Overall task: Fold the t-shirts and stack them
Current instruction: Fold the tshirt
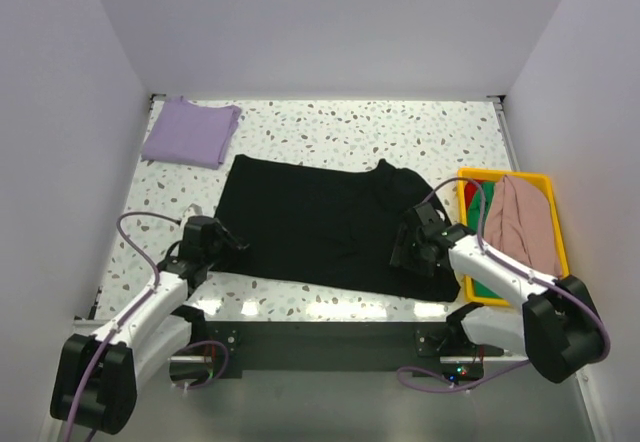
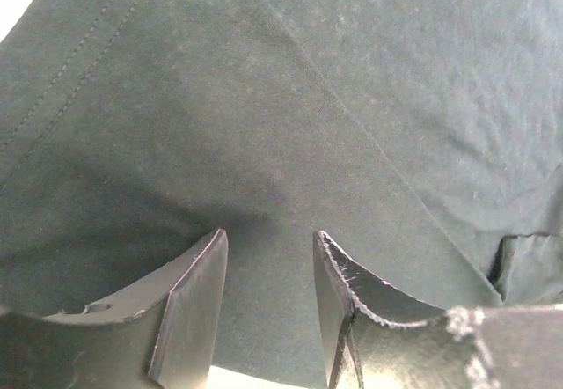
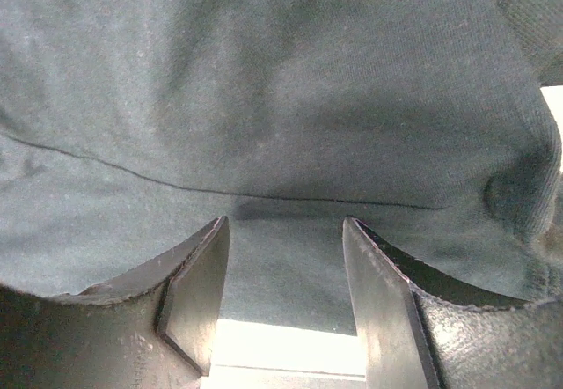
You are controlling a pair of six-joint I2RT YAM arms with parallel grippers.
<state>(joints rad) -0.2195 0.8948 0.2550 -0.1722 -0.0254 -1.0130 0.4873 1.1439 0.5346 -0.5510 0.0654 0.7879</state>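
Now the left claw (image 1: 234, 246) and right claw (image 1: 404, 249) sit open at opposite ends of the black shirt (image 1: 310, 224), near the front edge of the counter (image 1: 330, 127).

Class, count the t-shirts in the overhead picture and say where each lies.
3 clearly: lavender t-shirt folded at the far left, black t-shirt spread mid-table, pink t-shirt in the yellow bin. Green and red cloth under it may be further shirts.

No readable text — no labels, numbers.
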